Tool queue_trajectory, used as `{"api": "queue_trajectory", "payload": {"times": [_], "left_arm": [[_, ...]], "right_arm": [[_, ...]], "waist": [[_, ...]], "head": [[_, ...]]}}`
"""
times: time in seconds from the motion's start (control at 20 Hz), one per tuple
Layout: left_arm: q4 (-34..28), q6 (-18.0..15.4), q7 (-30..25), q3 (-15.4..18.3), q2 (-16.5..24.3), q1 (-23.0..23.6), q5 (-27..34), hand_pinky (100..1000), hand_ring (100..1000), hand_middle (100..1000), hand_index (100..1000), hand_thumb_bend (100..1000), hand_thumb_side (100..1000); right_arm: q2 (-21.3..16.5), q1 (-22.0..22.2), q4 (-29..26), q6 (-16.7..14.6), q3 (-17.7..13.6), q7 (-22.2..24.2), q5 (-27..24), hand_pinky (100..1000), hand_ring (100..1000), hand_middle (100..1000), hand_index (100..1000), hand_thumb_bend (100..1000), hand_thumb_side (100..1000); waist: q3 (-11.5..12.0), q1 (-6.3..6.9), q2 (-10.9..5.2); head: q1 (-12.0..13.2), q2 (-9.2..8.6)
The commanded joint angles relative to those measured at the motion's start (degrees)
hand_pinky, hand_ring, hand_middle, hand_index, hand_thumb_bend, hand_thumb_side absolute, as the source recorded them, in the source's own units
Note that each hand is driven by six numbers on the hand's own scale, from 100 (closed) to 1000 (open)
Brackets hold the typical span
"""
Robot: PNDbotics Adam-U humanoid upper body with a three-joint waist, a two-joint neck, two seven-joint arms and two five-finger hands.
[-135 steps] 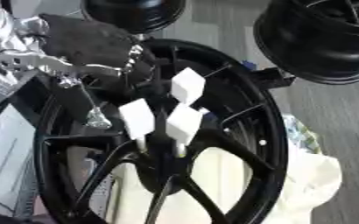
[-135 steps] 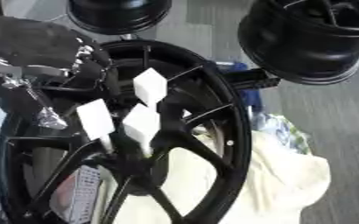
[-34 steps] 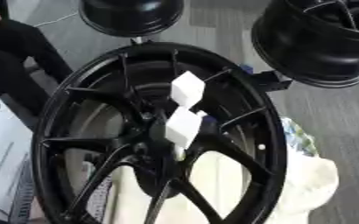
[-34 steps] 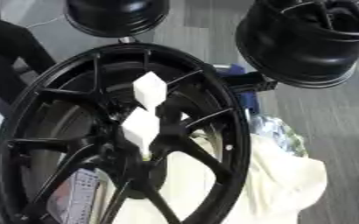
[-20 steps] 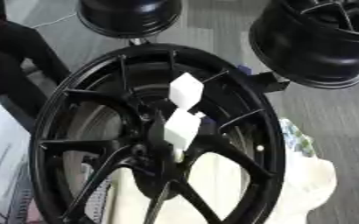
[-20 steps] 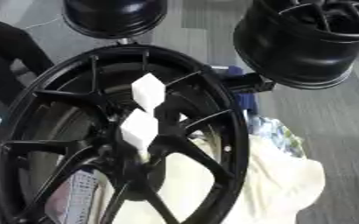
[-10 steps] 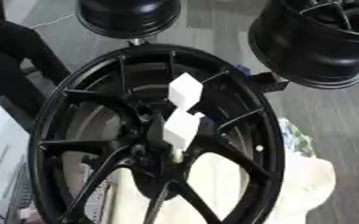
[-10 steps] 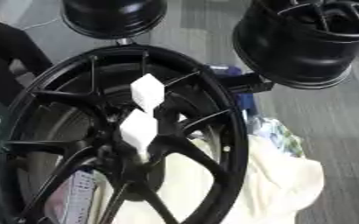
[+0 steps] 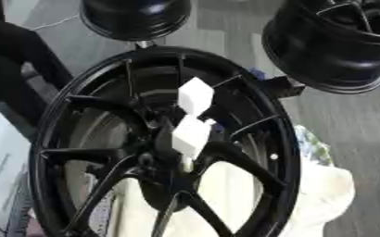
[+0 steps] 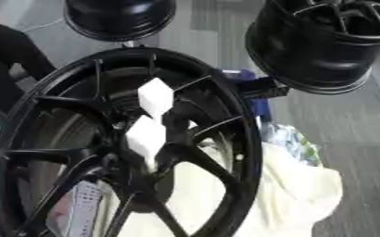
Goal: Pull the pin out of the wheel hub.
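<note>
One white pin gone; two pins (image 9: pixel 192 121) remain in wheel hub (image 9: pixel 165 152).

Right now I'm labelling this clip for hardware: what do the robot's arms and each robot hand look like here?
Neither arm nor robot hand shows in either eye view now, so their look cannot be told. In view are the black wheel hub, two white block-shaped pins at its centre, and a cream cloth beneath.

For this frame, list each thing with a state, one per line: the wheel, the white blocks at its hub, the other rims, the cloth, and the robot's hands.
Black spoked wheel: standing tilted, face toward the camera.
Upper white block: sticking out near the hub.
Lower white block: at the hub, also sticking out.
Two black rims behind: resting on the floor.
Cream cloth: crumpled behind the wheel's lower right.
Hands: neither in view.
</note>
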Motion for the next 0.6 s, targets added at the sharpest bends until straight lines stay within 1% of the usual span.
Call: {"api": "queue_trajectory", "payload": {"times": [0.05,0.2,0.25,0.35,0.45,0.6], "left_arm": [[-12.52,-0.44,2.41,1.14,3.04,0.71,4.82,886,829,700,843,100,336],[-26.18,-0.26,5.60,1.45,3.01,3.35,8.75,877,822,697,840,100,360],[-29.30,-0.64,6.48,1.37,2.98,4.07,9.23,874,820,696,841,100,367],[-31.57,-3.93,7.41,0.60,2.85,4.33,10.08,870,816,693,840,100,377],[-32.13,-8.04,7.89,-0.20,2.57,4.14,11.02,865,806,679,835,100,377],[-32.27,-11.80,9.26,-1.08,2.15,3.79,12.47,858,797,667,828,100,367]], "right_arm": [[-2.39,-0.47,-1.31,18.24,-0.98,-18.17,0.70,836,609,776,900,100,346],[-2.34,-0.46,-1.45,18.35,-1.14,-18.17,0.80,835,608,777,901,100,348],[-2.31,-0.50,-1.48,18.35,-1.17,-18.17,0.83,835,608,777,901,100,348],[-2.32,-0.66,-1.52,18.31,-1.09,-18.17,0.88,835,609,776,900,100,346],[-2.43,-0.74,-1.68,18.26,-0.90,-18.17,1.00,835,609,776,899,100,342],[-2.46,-0.76,-1.97,18.34,-0.75,-18.17,1.18,835,609,776,899,100,340]], "waist": [[0.04,0.18,-1.13],[0.19,0.20,-1.02],[0.19,0.21,-1.02],[0.19,0.20,-1.05],[0.18,0.20,-1.13],[0.15,0.16,-1.20]], "head": [[0.01,-0.49],[0.04,-0.40],[0.09,-0.38],[0.17,-0.37],[0.32,-0.36],[0.41,-0.43]]}}
